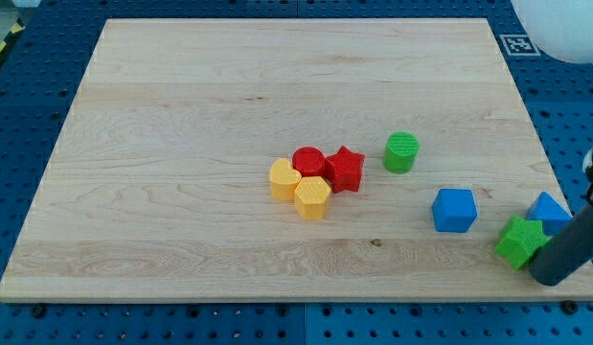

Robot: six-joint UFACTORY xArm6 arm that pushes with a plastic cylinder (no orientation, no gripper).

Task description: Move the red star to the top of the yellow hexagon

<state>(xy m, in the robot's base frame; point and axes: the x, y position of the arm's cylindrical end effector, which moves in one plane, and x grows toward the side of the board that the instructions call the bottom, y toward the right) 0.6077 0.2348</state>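
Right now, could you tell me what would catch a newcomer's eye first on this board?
A tight cluster mid-board: the red star beside a red cylinder, with the yellow hexagon and another yellow block below. My tip sits far off at the view's lower right, against a green block.

This looks like a lab or test bench — a pale wooden board (181, 115) lies on a blue metal table (28, 105) drilled with a regular grid of holes. A printed black-and-white marker tag (515, 43) sits by the board's top right corner — a camera calibration aid.
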